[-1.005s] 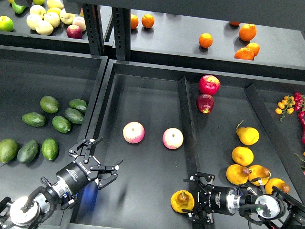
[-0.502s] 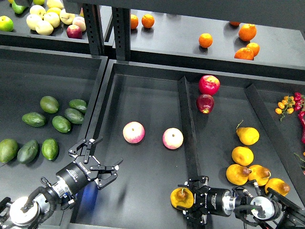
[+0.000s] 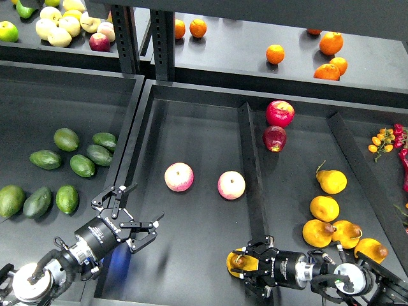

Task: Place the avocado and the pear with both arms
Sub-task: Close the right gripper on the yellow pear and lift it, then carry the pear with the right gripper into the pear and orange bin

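2 apples [image 3: 179,176] left of divider [image 3: 252,185]

Right gripper [image 3: 253,273] closed around pear [image 3: 239,262], below pink apples [image 3: 179,176]; left gripper [image 3: 129,213] spread, empty, left of pear.

The black tray [image 3: 191,127] floor carries two pink-yellow apples [image 3: 178,176], side by side and well above both pincers, between them. A pear [image 3: 241,262] lies on it inside the right pincer [image 3: 254,275]. Beyond the divider [image 3: 250,166], up and right of that pincer, lie more yellow pears [image 3: 325,208] and two red apples [image 3: 279,113]. Left of the left pincer [image 3: 132,213], the neighbouring tray [image 3: 38,102] holds green avocados [image 3: 66,139].
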Robot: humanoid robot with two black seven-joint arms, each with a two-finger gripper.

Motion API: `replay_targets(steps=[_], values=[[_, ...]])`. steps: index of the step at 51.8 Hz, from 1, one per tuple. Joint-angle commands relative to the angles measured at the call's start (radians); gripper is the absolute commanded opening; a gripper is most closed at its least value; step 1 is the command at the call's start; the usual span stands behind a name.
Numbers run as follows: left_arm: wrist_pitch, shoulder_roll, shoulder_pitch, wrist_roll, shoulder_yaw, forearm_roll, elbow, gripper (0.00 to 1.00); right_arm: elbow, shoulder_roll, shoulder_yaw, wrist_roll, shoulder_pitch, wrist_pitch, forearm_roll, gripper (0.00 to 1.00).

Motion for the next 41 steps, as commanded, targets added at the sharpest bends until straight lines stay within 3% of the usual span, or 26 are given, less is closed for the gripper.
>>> replay_targets(steps=[1, 20, 41], values=[[0.0, 0.0, 0.001, 0.0, 0.001, 0.0, 0.002, 0.99, 0.019, -0.002, 0.015, 0.0, -0.002, 0.037, 0.035, 0.09], [0.0, 0.0, 0.001, 0.0, 0.001, 0.0, 0.003, 0.99, 0.1, -0.031, 0.121, 0.0, 0.002, 0.04, 0.055, 0.07], [0.0, 0.0, 0.001, 0.0, 0.003, 0.0, 0.014, 0.99, 0.123, -0.302, 0.173, 0.0, -0.045, 0.07, 0.092, 0.08]])
